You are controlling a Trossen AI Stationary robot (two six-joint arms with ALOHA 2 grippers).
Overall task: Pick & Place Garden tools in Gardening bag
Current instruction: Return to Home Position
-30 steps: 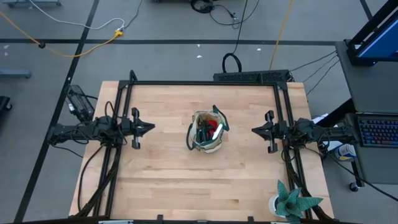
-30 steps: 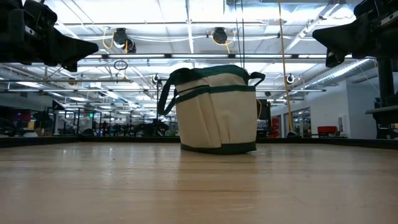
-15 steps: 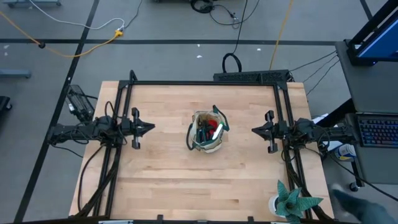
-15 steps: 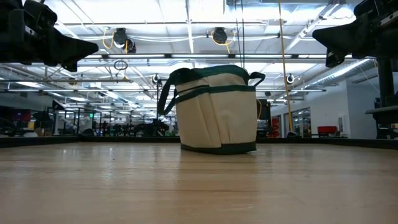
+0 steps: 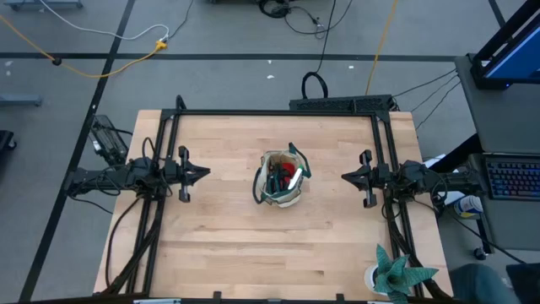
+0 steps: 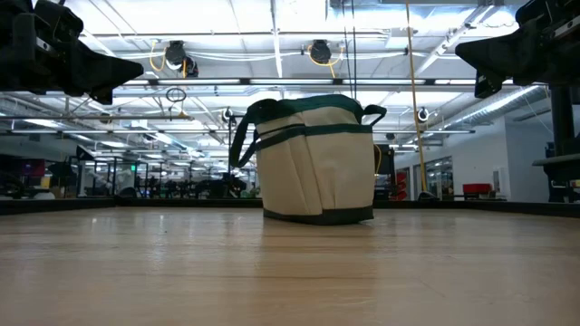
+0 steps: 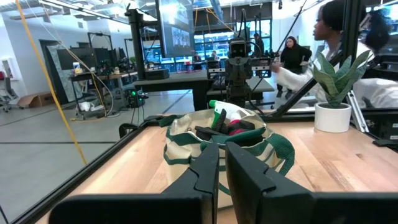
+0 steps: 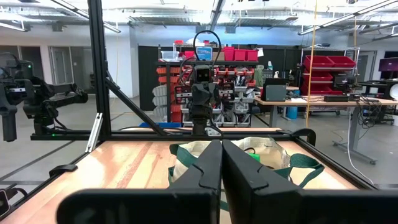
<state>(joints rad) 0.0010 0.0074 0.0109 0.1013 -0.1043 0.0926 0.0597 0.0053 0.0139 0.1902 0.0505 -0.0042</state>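
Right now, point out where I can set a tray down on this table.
Widest bare wood: the front strip of the table, from its left corner to the potted plant. Also bare: between the gardening bag and the back rail. Crowded: the middle line, left tool and right tool flanking the bag.

Looking straight down from high up, whole table (image 5: 219, 245) in shot. Looking level from tabletop height, pretty close to the gardening bag (image 6: 317, 172). Peering inward from the left and right sides, facing each other. Same bag mid-table in all four.
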